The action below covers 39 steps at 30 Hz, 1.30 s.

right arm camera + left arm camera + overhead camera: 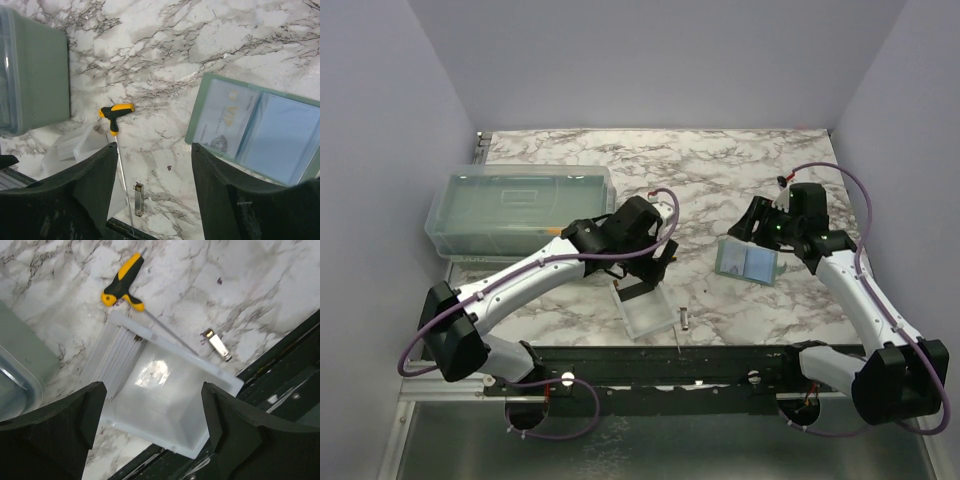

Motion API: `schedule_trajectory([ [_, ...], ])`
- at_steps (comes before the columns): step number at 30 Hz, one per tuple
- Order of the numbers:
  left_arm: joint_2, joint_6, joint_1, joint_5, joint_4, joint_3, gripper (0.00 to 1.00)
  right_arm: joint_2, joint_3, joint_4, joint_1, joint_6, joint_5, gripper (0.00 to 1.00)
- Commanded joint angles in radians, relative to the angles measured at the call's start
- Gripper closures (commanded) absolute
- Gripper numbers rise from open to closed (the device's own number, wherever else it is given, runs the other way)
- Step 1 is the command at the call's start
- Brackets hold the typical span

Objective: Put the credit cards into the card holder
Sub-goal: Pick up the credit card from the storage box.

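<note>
Left gripper (153,400): jaws wide open, empty, over the clear plastic tray (170,415), lower centre of top view. Right gripper (155,165): jaws apart, nothing held. Card holder (280,145) lies open on the marble table (165,60), right of centre, with a pale card (224,116) in its left pocket.

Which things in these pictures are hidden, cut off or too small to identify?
- Top view: the left hand covers part of the clear tray.
- Right wrist view: the picture edge cuts off the card holder on its right side.
- Left wrist view: the small metal piece is too small to identify.
</note>
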State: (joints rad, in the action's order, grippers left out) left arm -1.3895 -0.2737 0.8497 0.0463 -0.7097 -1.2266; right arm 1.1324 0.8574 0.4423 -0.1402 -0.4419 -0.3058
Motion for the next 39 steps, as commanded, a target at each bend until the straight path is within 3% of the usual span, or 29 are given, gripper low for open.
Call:
schedule_trajectory([
  [1, -0.03, 0.142, 0.094, -0.199, -0.094, 0.035, 0.15, -0.036, -0.012, 0.021, 0.003, 0.017, -0.038, 0.36],
  [6, -0.076, 0.194, 0.151, -0.325, -0.094, 0.062, 0.2, -0.079, -0.029, 0.042, 0.002, 0.016, -0.02, 0.36],
  [13, -0.136, 0.228, 0.162, -0.388, -0.085, 0.061, 0.23, -0.104, -0.059, 0.03, 0.002, 0.001, -0.025, 0.36],
  [20, -0.184, 0.245, 0.171, -0.352, -0.045, 0.084, 0.23, -0.095, -0.044, 0.042, 0.002, 0.015, -0.021, 0.36],
  [39, -0.282, 0.269, 0.173, -0.497, 0.049, 0.117, 0.33, -0.097, -0.061, 0.035, 0.002, 0.003, -0.021, 0.36],
])
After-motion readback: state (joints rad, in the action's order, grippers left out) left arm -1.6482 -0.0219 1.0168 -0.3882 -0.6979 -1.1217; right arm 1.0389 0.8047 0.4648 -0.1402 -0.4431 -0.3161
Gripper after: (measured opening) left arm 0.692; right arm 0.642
